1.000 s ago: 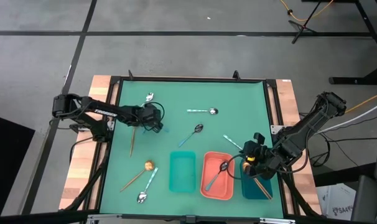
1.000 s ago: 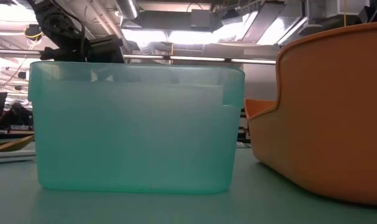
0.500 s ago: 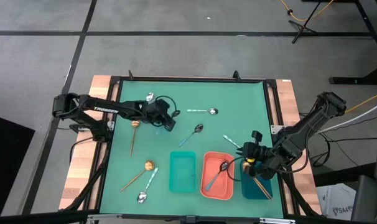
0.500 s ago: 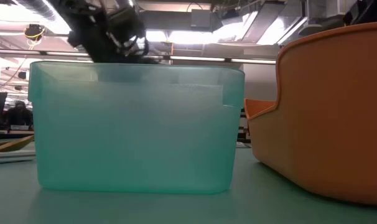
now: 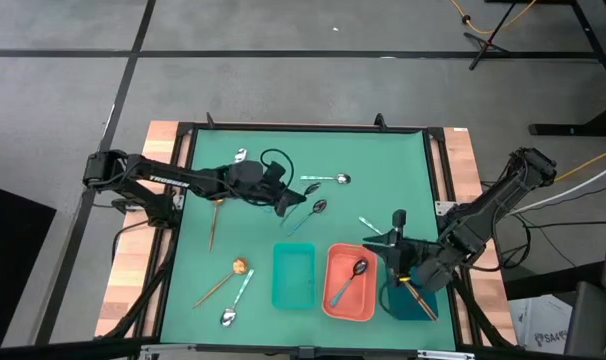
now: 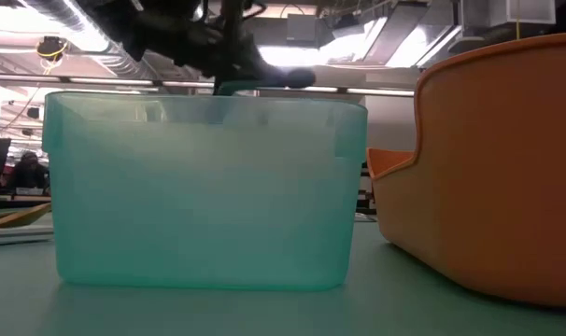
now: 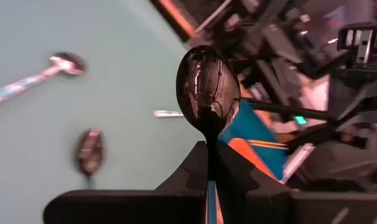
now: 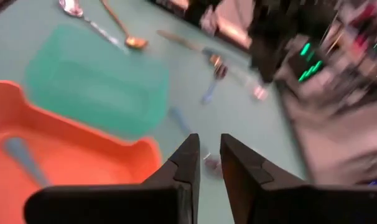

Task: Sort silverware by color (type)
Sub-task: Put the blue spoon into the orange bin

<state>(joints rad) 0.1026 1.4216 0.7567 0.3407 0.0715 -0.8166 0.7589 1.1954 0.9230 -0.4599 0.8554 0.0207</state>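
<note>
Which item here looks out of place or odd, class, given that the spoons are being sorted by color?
Nothing is spilled or damaged. The teal tray holds no spoon, while the coral tray has one dark spoon. Several spoons lie loose on the mat. The left tool is shut on a dark-bowled spoon.

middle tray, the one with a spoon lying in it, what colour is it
Coral orange tray; the dark-bowled spoon lies in it. Clearest in the high view.

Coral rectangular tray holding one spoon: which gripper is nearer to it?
Right. The right gripper hovers beside the coral tray's far right corner; the left gripper is farther, up-table.
</note>
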